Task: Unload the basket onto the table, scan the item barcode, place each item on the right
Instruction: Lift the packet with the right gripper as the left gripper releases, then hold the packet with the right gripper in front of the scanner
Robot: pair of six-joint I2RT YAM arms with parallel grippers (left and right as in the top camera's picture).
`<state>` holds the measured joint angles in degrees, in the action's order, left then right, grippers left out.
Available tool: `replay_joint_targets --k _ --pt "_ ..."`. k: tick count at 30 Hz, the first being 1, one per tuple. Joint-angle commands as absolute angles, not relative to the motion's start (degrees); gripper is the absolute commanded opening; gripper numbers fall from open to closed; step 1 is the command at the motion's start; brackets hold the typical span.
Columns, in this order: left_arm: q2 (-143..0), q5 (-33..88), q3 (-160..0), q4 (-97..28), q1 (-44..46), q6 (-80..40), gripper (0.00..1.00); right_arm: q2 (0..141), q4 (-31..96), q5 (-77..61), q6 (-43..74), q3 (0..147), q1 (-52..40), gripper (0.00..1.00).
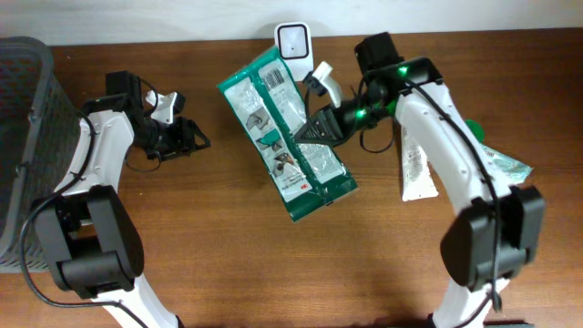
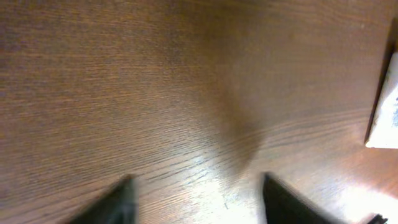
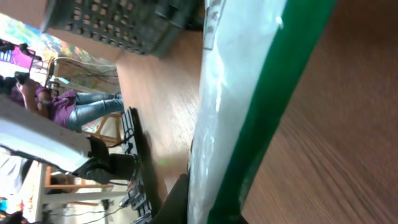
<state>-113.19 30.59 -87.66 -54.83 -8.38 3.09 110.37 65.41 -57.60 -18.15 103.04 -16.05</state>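
Note:
The item, a clear and green plastic package [image 1: 290,137], is held tilted above the table, and its barcode [image 1: 276,80] faces up near the white scanner [image 1: 293,41] at the back edge. My right gripper [image 1: 311,129] is shut on the package's middle seam. In the right wrist view the package [image 3: 249,93] fills the middle, with a dark finger [image 3: 183,199] pressed against it. My left gripper [image 1: 187,137] is open and empty over bare wood to the left of the package. The left wrist view shows its fingertips [image 2: 118,199] spread wide apart.
A dark mesh basket [image 1: 23,137] stands at the left edge. A white tube [image 1: 416,169] and a green packet [image 1: 499,164] lie under the right arm. A white object [image 2: 388,106] shows at the right edge of the left wrist view.

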Motion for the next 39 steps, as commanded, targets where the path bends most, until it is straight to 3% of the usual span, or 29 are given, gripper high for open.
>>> replay_joint_targets --k 1,10,12,19,26,30,35,39 --pt "-112.5 27.2 -88.0 -54.5 -8.3 4.0 1.0 101.1 65.4 -60.0 -19.7 104.6 -16.0 0.04" --pt "-112.5 21.8 -88.0 -54.3 -8.3 4.0 0.99 90.3 64.5 -60.0 -18.3 104.6 -16.0 0.04" --pt "-112.5 16.6 -88.0 -52.6 -8.3 4.0 0.99 90.3 63.0 -60.1 -15.1 104.6 -16.0 0.04" --pt "-112.5 16.5 -88.0 -52.6 -8.3 4.0 0.99 90.3 55.3 -58.0 0.1 106.6 -16.0 0.04" --pt "-112.5 16.5 -88.0 -52.6 -8.3 4.0 0.99 97.9 61.5 -28.2 1.7 121.4 -16.3 0.04" --pt "-112.5 16.5 -88.0 -52.6 -8.3 4.0 0.99 108.2 62.0 -1.4 -1.1 130.9 -20.1 0.04" --pt "-112.5 16.5 -88.0 -52.6 -8.3 4.0 0.99 121.5 52.2 41.5 -12.0 132.7 -27.9 0.04" --pt "-112.5 16.5 -88.0 -52.6 -8.3 4.0 0.99 130.0 45.7 56.6 -13.3 132.7 -28.9 0.04"
